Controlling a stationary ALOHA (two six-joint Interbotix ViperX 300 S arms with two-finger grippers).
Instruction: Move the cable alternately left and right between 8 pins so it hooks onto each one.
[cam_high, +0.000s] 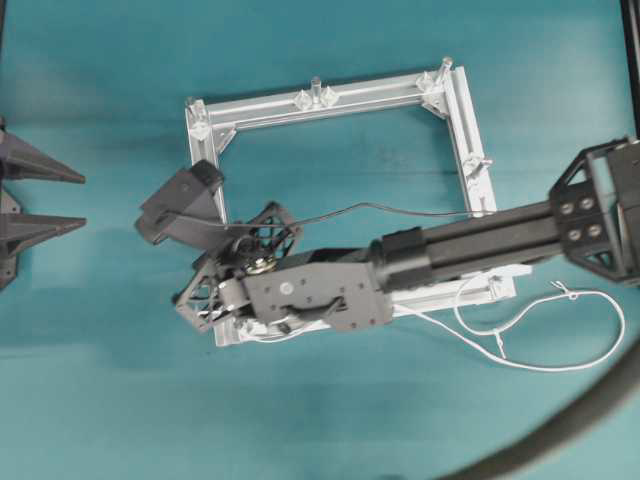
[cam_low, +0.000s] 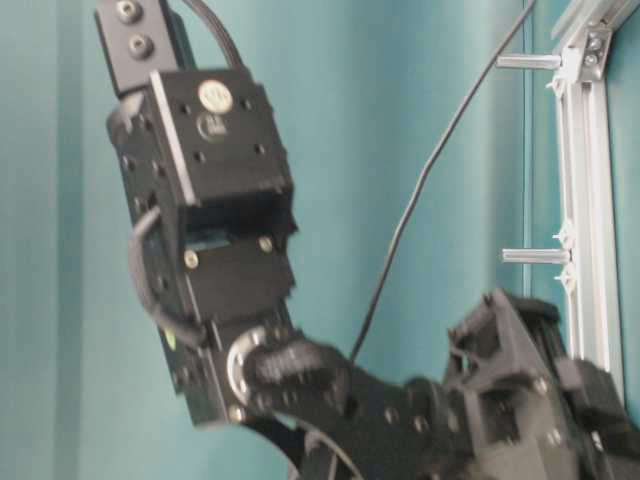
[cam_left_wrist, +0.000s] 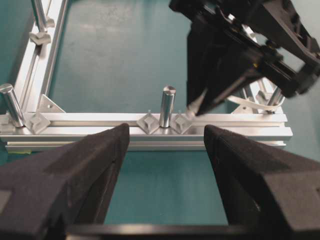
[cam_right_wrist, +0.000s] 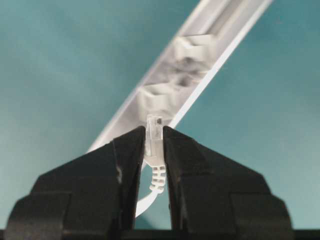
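Over the frame's lower-left corner: right pincer (cam_right_wrist: 154, 145) pinches the cable (cam_high: 520, 345) by its clear plug tip.
Left pincer (cam_left_wrist: 165, 145): spread wide, holding nothing.
Cable: 1, white slack looping on the bench (cam_high: 100, 400) at right.
Handling: light, floppy; that rigid plug looks the best hold.
Pins (cam_left_wrist: 167, 106): 3 clear from the left wrist.

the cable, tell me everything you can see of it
The cable is a thin, limp white cord. Its loose end lies in loops on the teal table, right of the frame. It runs back along the frame's near rail under the right arm. Its clear plug tip with ribbed boot stands upright, pinched in the right gripper, just above a rail.
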